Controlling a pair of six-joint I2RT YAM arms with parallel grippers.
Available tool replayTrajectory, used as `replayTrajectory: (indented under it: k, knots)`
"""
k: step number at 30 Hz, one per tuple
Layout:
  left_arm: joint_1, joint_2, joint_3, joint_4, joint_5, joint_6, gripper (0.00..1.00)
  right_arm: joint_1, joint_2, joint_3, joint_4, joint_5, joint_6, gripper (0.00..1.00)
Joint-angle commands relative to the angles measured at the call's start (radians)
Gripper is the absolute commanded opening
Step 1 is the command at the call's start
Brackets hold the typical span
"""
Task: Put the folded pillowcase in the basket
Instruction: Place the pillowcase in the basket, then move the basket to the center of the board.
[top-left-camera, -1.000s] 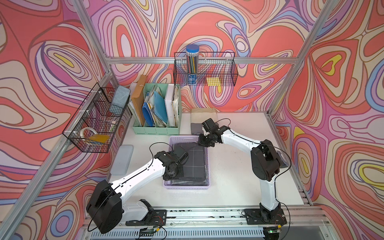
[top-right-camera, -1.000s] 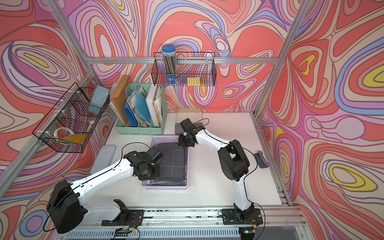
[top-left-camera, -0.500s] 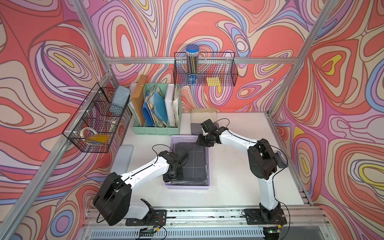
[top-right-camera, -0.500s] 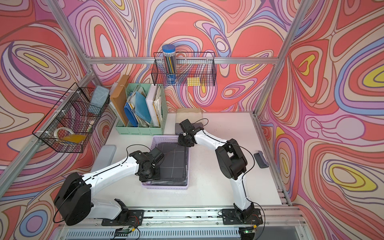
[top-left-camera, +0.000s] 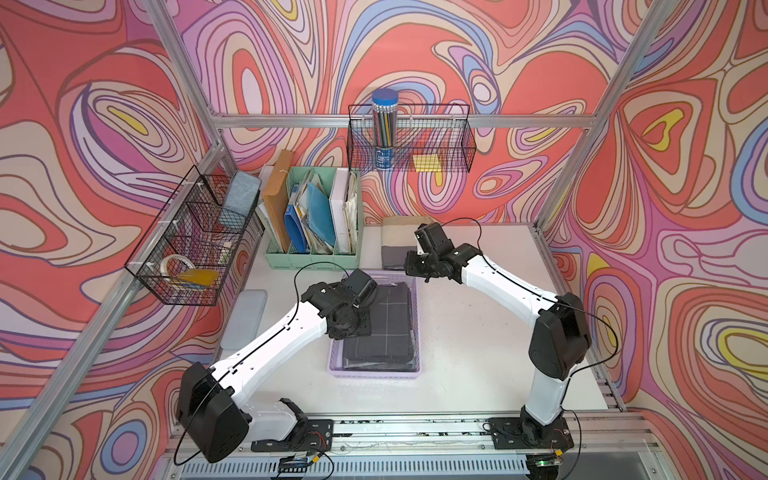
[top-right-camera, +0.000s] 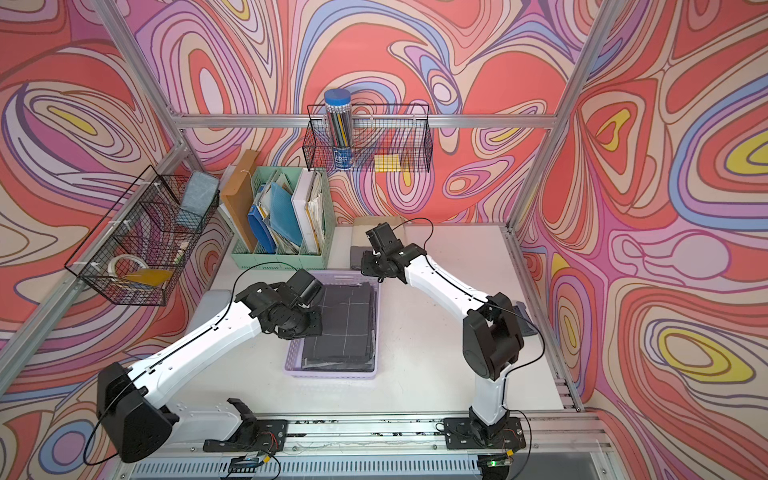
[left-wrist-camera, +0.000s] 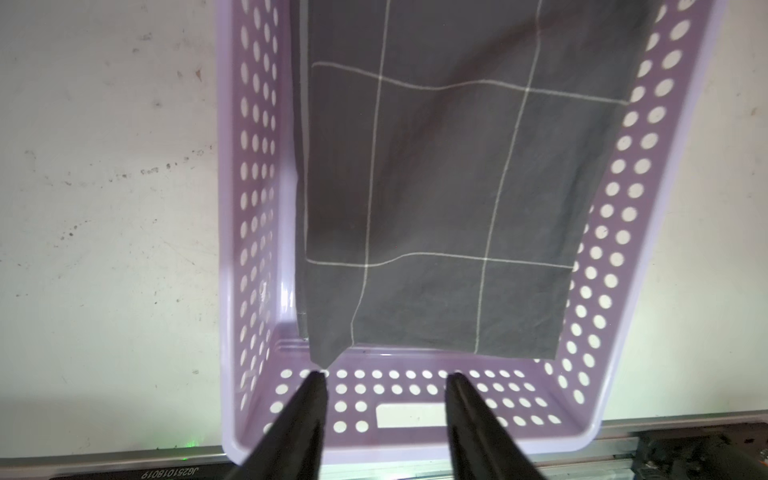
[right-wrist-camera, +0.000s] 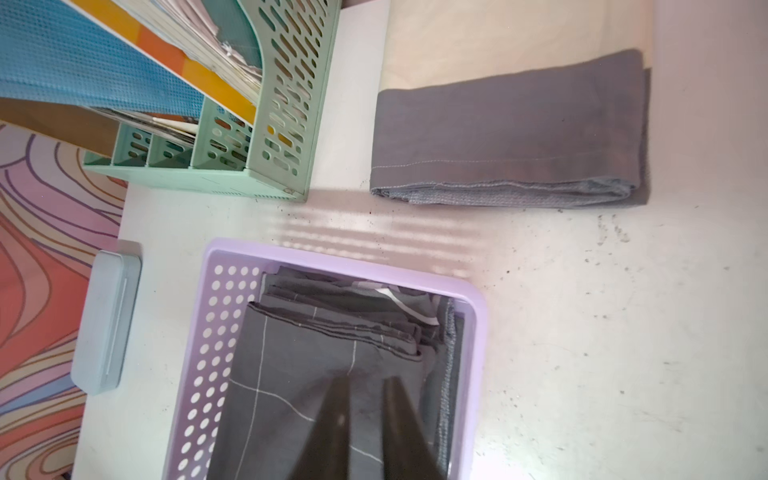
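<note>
Two empty grippers hung over the basket (left-wrist-camera: 253, 208): the left gripper (left-wrist-camera: 386, 376) stood parted, the right gripper (right-wrist-camera: 368, 380) closed on nothing. Just beyond their tips the pillowcase (left-wrist-camera: 436, 187) lay flat inside, apparently delivered.

I see bare tabletop (top-left-camera: 478, 332) from the basket (top-left-camera: 374, 371) across to the right edge, with the right arm (top-left-camera: 507, 286) reaching over it. At the back edge a folded grey cloth (top-left-camera: 392, 257) and the file organiser (top-left-camera: 311, 261) crowd the left corner; a grey case (top-left-camera: 245, 318) lies along the left edge.
</note>
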Motion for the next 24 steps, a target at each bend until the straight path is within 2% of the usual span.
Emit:
replayTrajectory:
  k: [1, 2, 8, 9, 10, 12, 14, 16, 20, 23, 24]
  knots:
    - [0.006, 0.139, 0.071, 0.076, 0.016, 0.069, 0.05, 0.004, -0.047, -0.074, -0.038, 0.084, -0.013, 0.00]
    - [0.007, 0.185, 0.099, 0.102, 0.023, 0.080, 0.00, 0.003, -0.052, -0.095, -0.043, 0.103, -0.015, 0.00]
    - [0.014, 0.477, 0.310, 0.166, 0.030, 0.101, 0.00, 0.000, -0.148, -0.198, -0.067, 0.121, -0.019, 0.00]
    - [0.016, 0.518, 0.324, 0.166, 0.027, 0.094, 0.00, 0.000, -0.158, -0.207, -0.077, 0.112, -0.023, 0.17]
    - [0.018, 0.549, 0.325, 0.168, 0.023, 0.077, 0.00, 0.000, -0.169, -0.220, -0.076, 0.091, -0.027, 0.29]
    - [0.019, 0.574, 0.281, 0.214, 0.028, 0.052, 0.00, -0.001, -0.190, -0.247, -0.088, 0.065, -0.026, 0.40]
    - [0.019, 0.590, 0.211, 0.277, 0.051, 0.007, 0.00, -0.001, -0.219, -0.290, -0.081, 0.046, -0.027, 0.44]
    - [0.017, 0.613, 0.162, 0.343, 0.120, -0.020, 0.00, 0.000, -0.243, -0.333, -0.072, 0.030, -0.029, 0.46]
    - [0.011, 0.505, 0.060, 0.494, 0.164, -0.020, 0.00, 0.000, -0.241, -0.375, -0.061, -0.037, -0.033, 0.47]
    - [0.011, 0.382, 0.048, 0.520, 0.188, 0.020, 0.01, 0.001, -0.231, -0.401, -0.026, -0.095, -0.021, 0.48]
    - [0.011, 0.343, 0.057, 0.509, 0.202, 0.036, 0.10, 0.003, -0.220, -0.406, -0.017, -0.106, -0.019, 0.48]
